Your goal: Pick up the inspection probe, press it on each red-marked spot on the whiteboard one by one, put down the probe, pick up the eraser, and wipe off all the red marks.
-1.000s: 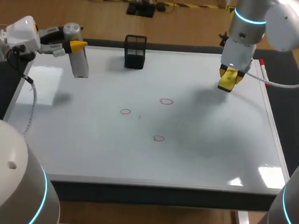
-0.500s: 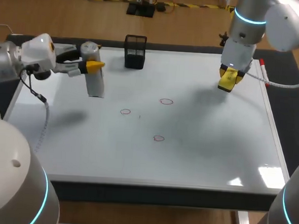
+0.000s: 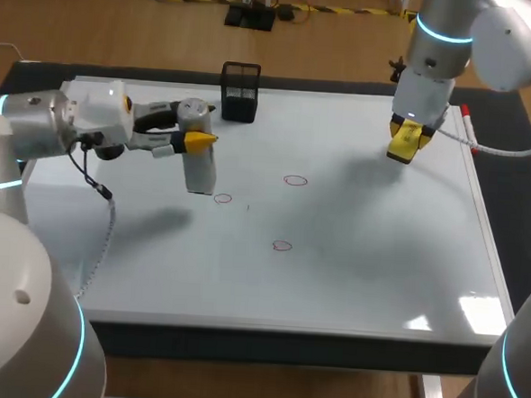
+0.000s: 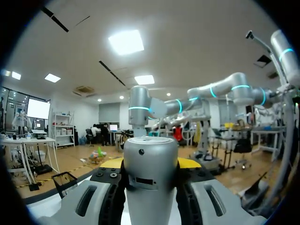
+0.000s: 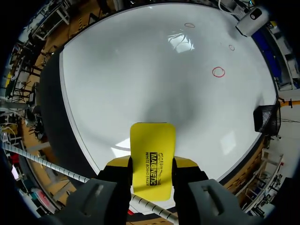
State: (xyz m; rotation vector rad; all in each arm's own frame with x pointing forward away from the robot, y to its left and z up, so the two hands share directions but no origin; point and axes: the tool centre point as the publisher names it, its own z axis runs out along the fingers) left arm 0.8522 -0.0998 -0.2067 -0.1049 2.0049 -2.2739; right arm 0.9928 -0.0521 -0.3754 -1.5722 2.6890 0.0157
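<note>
- left gripper (image 3: 194, 128), w/ the silver-grey cylindrical inspection probe (image 3: 199, 166) pinched upright between its fingers, has swung in from the far-left corner over the last sec. the probe's foot is now just beside the nearest red ring (image 3: 223, 198).
- its shadow lies apart from it on the glossy white whiteboard (image 3: 379, 260), so prob. not pressed down yet. 1st touch looks close.
- the far red ring (image 3: 295, 180) and front red ring (image 3: 282, 246) come after.
- right gripper (image 3: 405, 137) hasn't budged: it hovers over the back-right, clamped on the yellow block eraser (image 5: 152, 157), ready for the wipe step.

Bright, even light leaves soft shadows and glare on the whiteboard (image 3: 379, 260).
</note>
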